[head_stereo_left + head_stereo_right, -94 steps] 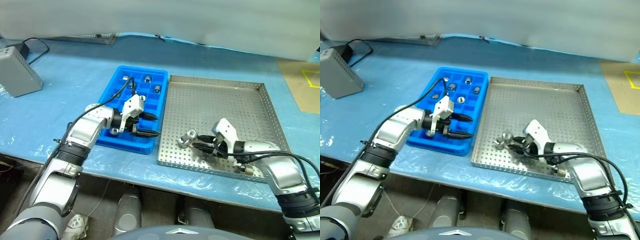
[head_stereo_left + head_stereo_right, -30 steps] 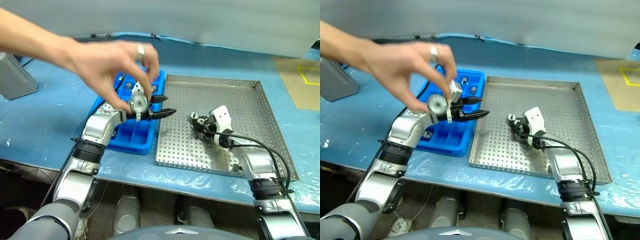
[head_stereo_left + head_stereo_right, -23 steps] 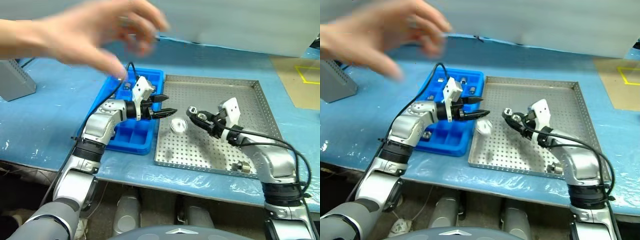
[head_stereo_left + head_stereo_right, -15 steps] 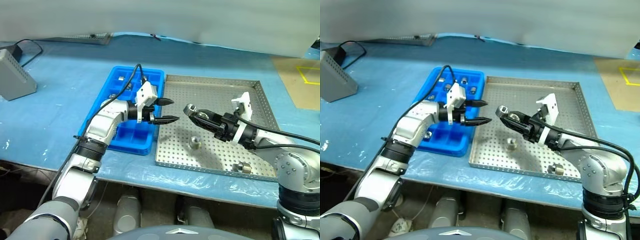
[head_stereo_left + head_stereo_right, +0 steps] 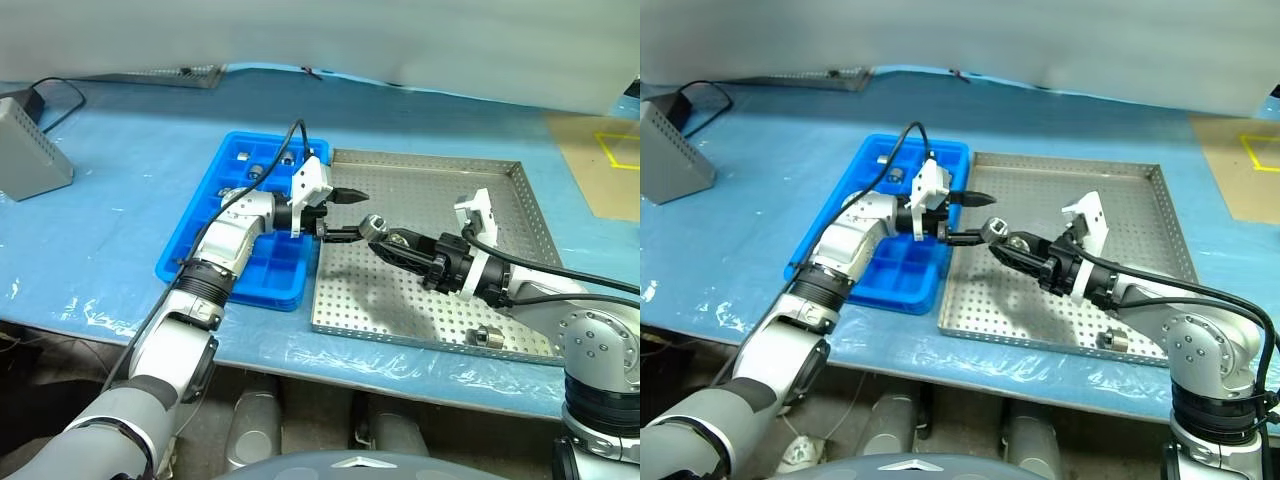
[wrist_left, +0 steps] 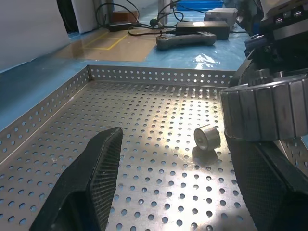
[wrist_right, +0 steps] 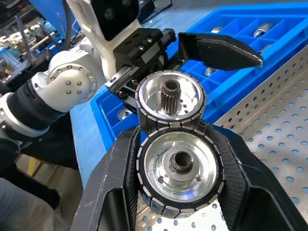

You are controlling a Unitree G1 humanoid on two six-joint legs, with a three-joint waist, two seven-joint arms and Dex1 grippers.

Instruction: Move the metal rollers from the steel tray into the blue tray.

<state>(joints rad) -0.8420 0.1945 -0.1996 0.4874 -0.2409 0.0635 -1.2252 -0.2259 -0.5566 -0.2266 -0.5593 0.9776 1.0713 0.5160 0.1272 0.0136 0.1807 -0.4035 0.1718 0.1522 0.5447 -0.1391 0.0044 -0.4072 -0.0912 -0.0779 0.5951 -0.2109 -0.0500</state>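
While my right jaws pinch a roller above the steel tray, its ribbed rim turned toward my left jaws, those stand spread just beside it, nearer the blue tray; another roller lies in the steel tray

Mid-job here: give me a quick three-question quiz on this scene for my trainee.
1. True or false: the left gripper is shut on a roller.
2. What does the right gripper hold? A) metal rollers B) a cable C) nothing
3. Fill in: one loose roller lies near the front rim of the ___ tray.
Key: 1 false, its fingers are open; 2 A; 3 the steel tray.
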